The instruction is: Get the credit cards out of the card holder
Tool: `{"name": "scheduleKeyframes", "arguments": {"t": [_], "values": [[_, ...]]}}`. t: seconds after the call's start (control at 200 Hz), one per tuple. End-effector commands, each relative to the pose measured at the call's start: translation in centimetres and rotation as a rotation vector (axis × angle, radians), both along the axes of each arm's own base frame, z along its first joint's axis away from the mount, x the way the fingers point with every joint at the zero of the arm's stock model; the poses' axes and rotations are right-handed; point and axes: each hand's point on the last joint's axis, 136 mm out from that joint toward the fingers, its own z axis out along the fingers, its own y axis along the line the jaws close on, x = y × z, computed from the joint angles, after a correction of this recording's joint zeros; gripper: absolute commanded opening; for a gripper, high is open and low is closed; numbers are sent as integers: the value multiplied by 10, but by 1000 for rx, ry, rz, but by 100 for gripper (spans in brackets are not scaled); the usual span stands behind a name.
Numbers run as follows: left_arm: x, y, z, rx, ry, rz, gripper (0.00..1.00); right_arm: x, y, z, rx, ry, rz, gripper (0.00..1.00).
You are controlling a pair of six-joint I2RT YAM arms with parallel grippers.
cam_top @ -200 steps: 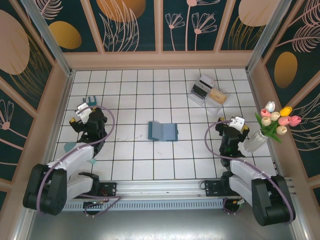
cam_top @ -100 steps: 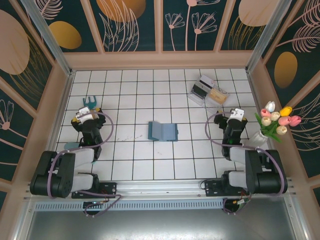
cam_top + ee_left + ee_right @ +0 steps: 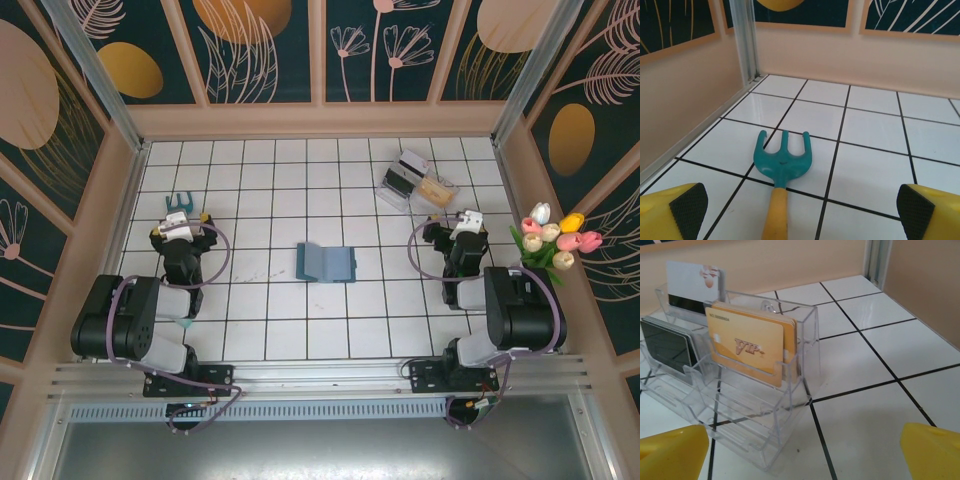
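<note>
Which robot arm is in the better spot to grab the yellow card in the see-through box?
Right, probably. The right end effector is open and faces the clear box holding the yellow card. The left end effector, also open, faces a teal garden fork over on the opposite side.

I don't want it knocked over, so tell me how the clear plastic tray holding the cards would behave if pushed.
The clear plastic tray looks thin-walled and light, so it would probably slide easily on the glossy tiles. It stands fairly tall with cards upright in it, such as the yellow-orange card, so a high push might tip it. Its walls look rigid, perhaps brittle.
</note>
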Motion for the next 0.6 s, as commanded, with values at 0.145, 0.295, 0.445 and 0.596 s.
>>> {"name": "scheduleKeyframes", "arguments": {"t": [0.145,0.295,0.445,0.596], "values": [[1,1,14,-2,-82,-10,99,1,9,22,14,-129,74,99],[2,2,13,-3,-77,-6,99,3,7,21,14,-122,63,99],[1,2,14,-2,-80,-4,99,3,6,21,15,-123,61,99],[1,2,14,-1,-81,-6,99,3,7,20,14,-119,62,99]]}}
